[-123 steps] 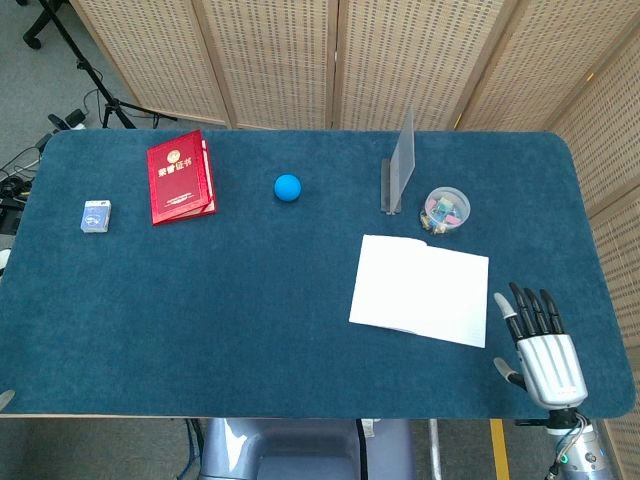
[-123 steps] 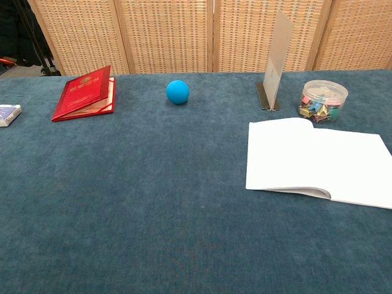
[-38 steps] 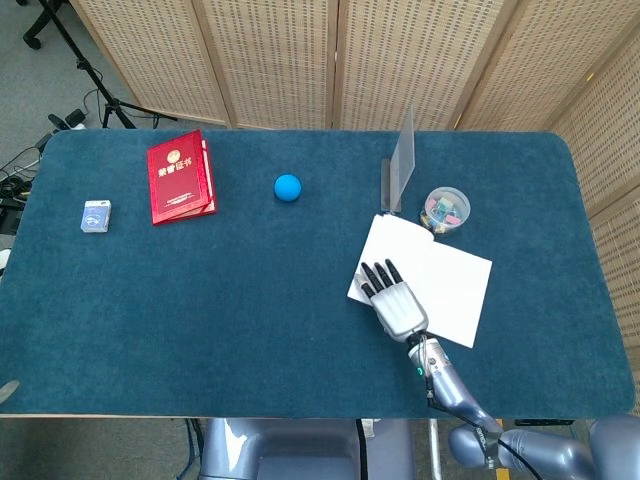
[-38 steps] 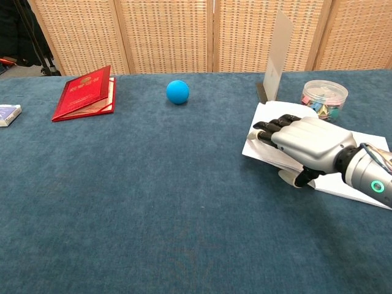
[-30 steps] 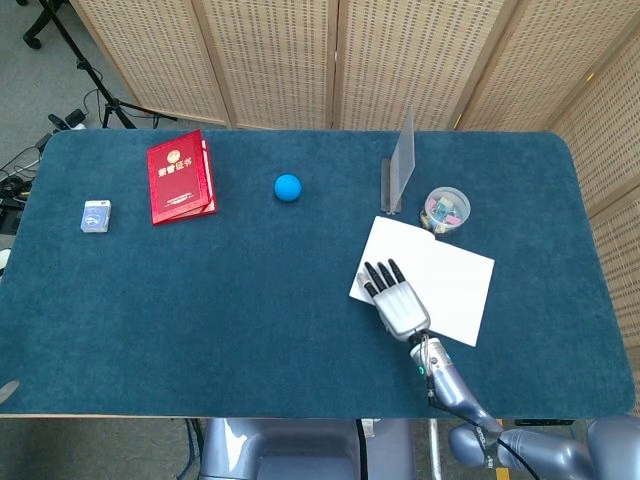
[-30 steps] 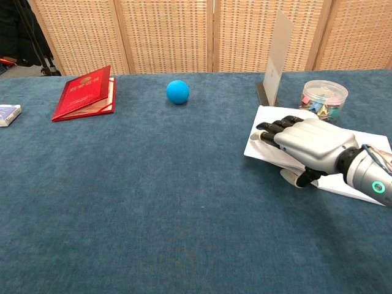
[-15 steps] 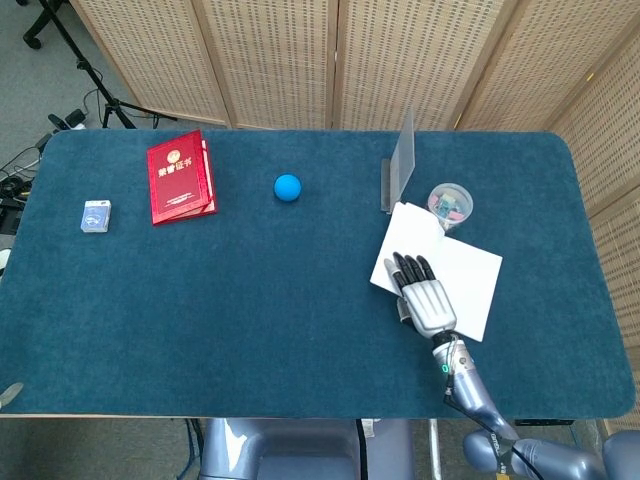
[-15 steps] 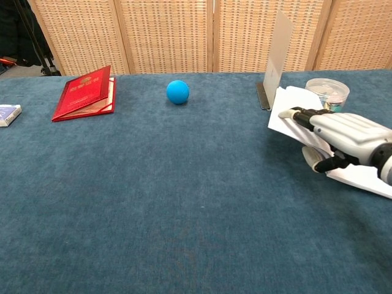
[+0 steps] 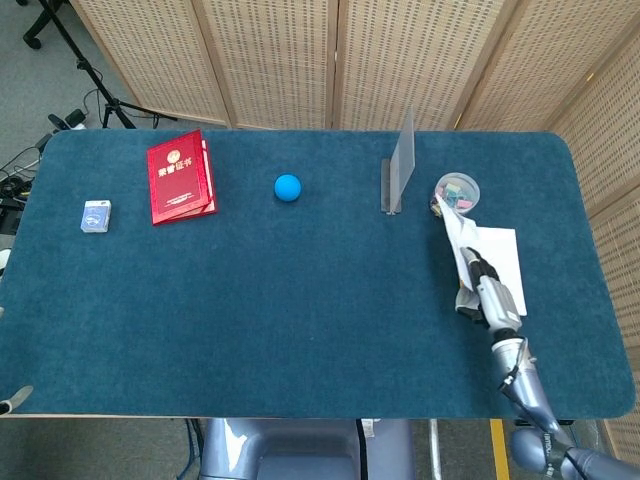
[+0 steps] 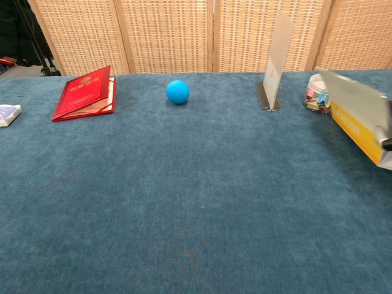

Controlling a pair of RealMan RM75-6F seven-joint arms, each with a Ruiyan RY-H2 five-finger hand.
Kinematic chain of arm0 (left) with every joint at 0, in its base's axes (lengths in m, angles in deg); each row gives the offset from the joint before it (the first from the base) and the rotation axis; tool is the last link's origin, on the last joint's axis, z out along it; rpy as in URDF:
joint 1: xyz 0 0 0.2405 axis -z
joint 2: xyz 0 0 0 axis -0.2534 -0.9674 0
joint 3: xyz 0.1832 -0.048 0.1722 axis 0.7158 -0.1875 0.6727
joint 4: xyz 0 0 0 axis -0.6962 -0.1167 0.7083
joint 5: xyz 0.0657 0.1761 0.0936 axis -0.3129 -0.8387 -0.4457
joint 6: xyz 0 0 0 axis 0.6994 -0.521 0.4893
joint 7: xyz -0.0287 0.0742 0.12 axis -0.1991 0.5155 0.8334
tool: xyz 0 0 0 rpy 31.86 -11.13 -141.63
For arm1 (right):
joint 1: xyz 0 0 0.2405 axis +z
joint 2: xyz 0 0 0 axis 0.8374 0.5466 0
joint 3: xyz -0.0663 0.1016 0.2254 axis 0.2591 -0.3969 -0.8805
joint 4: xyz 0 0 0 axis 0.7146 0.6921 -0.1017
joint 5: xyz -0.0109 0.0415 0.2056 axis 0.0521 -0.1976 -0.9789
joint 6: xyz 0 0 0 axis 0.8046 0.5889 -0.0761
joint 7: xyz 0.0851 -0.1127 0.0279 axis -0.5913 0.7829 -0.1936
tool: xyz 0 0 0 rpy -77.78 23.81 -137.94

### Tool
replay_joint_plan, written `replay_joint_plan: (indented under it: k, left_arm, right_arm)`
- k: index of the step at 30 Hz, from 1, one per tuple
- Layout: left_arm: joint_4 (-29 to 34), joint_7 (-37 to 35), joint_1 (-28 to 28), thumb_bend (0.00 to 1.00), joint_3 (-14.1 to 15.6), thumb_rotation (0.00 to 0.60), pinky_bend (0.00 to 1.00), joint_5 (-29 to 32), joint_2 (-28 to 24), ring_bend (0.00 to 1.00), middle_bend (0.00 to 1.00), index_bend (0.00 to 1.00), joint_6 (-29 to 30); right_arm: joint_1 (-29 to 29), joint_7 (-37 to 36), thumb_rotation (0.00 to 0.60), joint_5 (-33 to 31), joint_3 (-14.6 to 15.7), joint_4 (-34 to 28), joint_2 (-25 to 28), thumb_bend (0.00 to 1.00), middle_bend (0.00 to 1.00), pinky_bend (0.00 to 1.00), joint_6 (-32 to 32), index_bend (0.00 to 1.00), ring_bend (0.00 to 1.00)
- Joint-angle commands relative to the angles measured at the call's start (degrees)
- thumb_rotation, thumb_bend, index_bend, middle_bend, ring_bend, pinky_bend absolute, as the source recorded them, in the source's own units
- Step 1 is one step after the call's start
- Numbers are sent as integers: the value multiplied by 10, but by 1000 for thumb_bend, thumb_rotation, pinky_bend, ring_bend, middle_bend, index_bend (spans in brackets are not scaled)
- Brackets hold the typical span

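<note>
My right hand pinches the booklet's left page with its fingers, lifting it on edge beside the clip jar on the blue surface.

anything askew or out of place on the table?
Yes: the white booklet near the right edge is tipped up on edge, lifted by the right hand, its far corner against the clip jar. Nothing else looks odd.
</note>
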Motion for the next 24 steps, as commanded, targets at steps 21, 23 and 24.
replay_joint_plan:
  k: [21,23,24]
  left_arm:
    - [11,19,0,0,-1,600,0,-5,6,0,0,0,8]
    - [14,26,-1,0,-5,600,0,-3,9,0,0,0,13]
    - [16,28,-1,0,-6,600,0,-2,10,0,0,0,16]
  right_arm:
    - [-109,80,600,2,-4,-124,163,0,0,0,189,0,0]
    - [-127,90,600,62,22,-142,176,0,0,0,224,0,0]
    - [-135,102,600,87,37,-154,187,0,0,0,236,0,0]
